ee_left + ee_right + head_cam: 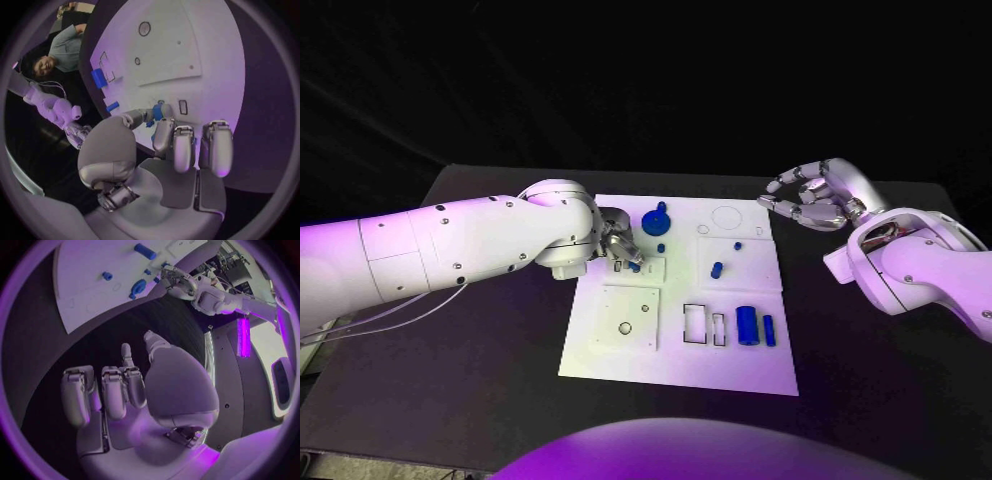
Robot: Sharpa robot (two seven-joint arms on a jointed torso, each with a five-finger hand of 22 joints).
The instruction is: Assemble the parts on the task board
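In the head view, the white task board [678, 345] is seen at the centre of the frame, and the left hand [617, 249] is set over its upper left part. A small blue part [156, 112] is pinched between the left fingertips [164, 131], just above the board. The right hand [815, 196] is held upper right of the board, off its edge, with fingers curled in on nothing.

task board [678, 345]: 1 | blue parts [747, 326]: about 6 | hands [812, 197]: 2 | table [473, 380]: 1
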